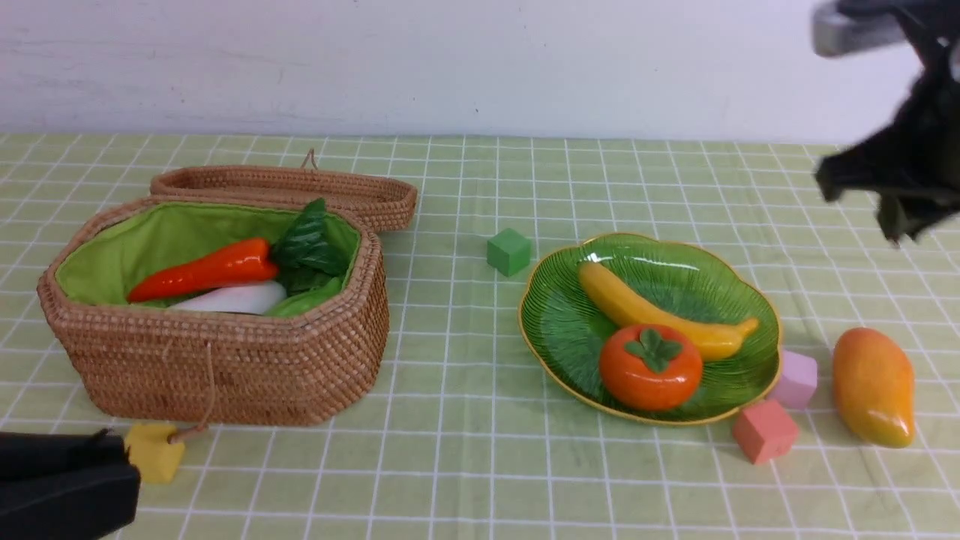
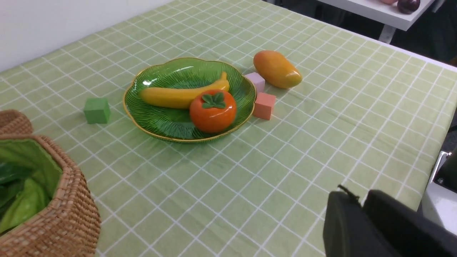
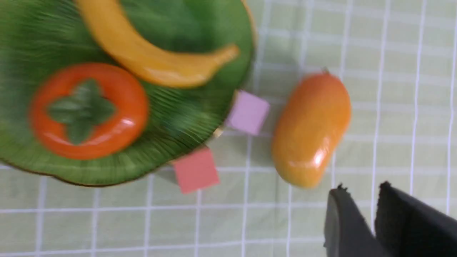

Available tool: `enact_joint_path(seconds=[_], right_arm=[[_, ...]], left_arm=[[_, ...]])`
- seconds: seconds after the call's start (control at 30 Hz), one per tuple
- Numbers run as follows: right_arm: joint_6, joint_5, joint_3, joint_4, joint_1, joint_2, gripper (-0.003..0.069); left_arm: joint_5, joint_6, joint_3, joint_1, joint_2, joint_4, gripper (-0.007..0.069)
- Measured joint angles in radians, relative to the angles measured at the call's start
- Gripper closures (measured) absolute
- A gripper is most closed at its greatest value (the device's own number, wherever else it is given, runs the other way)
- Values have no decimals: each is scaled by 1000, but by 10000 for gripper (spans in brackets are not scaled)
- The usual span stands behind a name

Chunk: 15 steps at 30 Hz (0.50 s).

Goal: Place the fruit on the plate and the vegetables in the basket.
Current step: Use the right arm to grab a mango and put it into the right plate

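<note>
Two sets of fingers, nothing grasped: right fingers (image 3: 369, 217) nearly pinched together on air, left fingers (image 2: 360, 217) clenched and parked far off. Mango (image 3: 311, 130) lies at about 11 o'clock from the right fingers, long axis running 1-to-7, on the worktop (image 1: 465, 465) just outside the plate (image 1: 555, 330), so right arm's nearer.

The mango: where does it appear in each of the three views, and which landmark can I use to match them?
Front view: the mango lies on the tablecloth at the lower right, outside the plate.
Left wrist view: upper middle, beyond the plate.
Right wrist view: right of centre, beside the plate.
Shared landmark: the pale purple cube sits between plate and mango in every view.
</note>
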Motion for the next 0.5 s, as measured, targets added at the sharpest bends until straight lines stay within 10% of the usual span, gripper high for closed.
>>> enact_joint_path(seconds=[0.23, 0.5], right_arm=[[46, -134, 176, 200, -263, 93, 62], [19, -298, 179, 262, -292, 224, -14]], left_arm=[[0, 7, 0, 0, 0, -2, 553], [-4, 7, 0, 0, 0, -1, 553]])
